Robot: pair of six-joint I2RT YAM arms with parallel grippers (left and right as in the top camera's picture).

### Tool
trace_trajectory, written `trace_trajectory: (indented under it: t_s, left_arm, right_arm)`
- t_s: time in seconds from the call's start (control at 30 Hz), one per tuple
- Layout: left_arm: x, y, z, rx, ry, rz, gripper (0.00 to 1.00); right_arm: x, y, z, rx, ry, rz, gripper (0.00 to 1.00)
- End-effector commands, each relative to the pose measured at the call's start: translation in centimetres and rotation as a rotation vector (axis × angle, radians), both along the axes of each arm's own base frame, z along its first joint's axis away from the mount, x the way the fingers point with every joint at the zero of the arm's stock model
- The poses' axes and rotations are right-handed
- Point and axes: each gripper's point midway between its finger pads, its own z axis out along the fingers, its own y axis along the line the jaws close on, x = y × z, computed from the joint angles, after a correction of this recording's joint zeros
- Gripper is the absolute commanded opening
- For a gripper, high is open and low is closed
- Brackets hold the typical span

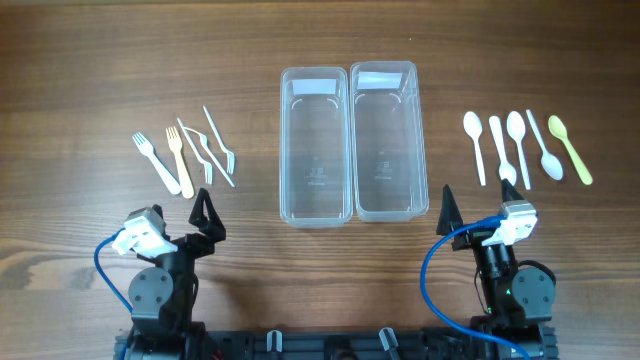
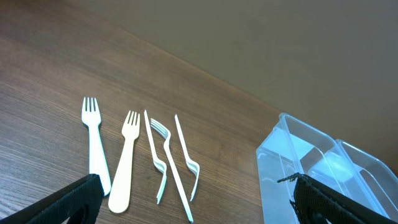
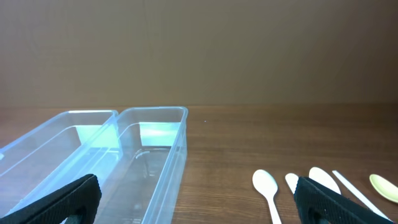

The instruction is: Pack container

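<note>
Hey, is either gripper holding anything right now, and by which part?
Nothing is held: the left gripper and right gripper are both open and empty.

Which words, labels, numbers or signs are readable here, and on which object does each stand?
None is readable.
Left container: faint moulded marks on its floor, too small to read.
Right container: the same.
Forks, spoons: no print visible.

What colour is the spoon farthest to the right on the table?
The spoon is pale yellow-green; the overhead view shows it best.
</note>
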Motion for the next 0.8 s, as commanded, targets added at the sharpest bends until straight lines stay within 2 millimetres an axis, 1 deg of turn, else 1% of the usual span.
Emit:
trace_trajectory:
  t_s: [0.0, 0.1, 0.2, 0.27, 0.33, 0.47, 0.6, 0.67, 0.7, 0.77]
  left_arm:
    - [0.0, 0.1, -0.4, 0.019, 0.006, -0.003, 1.00]
    - [0.0, 0.1, -0.4, 0.019, 0.006, -0.003, 1.00]
    - [0.0, 0.1, -0.4, 0.018, 0.006, -0.003, 1.00]
    - [0.0, 0.1, -0.4, 0.018, 0.006, -0.003, 1.00]
    - [0.0, 0.1, -0.4, 0.018, 0.006, -0.003, 1.00]
    - [0.0, 0.1, -0.4, 0.018, 0.006, -0.003, 1.00]
    - [0.0, 0.1, -0.4, 0.018, 0.006, -0.003, 1.00]
    - [0.0, 0.1, -0.4, 0.018, 0.006, -0.003, 1.00]
    - [0.0, 0.1, -0.4, 0.018, 0.006, -0.003, 1.00]
    - [0.0, 0.1, -0.4, 0.018, 0.006, -0.003, 1.00]
  right_arm:
    - [-0.1, -0.1, 1.1, 0.033, -0.022, -0.004, 1.00]
    - [-0.4, -1.0, 3.4, 0.032, -0.036, -0.057, 1.00]
    - [-0.5, -2.0, 6.5, 0.031, -0.025, -0.115, 1.00]
    - [-0.3, -2.4, 8.1, 0.026, 0.012, -0.136, 1.00]
    - [0.5, -2.3, 9.3, -0.010, 0.096, -0.135, 1.00]
    - [2.3, -2.2, 9.6, -0.072, 0.302, -0.123, 1.00]
    - [4.5, -2.1, 9.7, -0.159, 0.550, -0.097, 1.00]
    - [5.4, -2.1, 10.0, -0.166, 0.627, -0.093, 1.00]
    - [6.4, -2.0, 10.4, -0.171, 0.675, -0.089, 1.00]
    - [7.4, -2.1, 10.7, -0.177, 0.715, -0.091, 1.00]
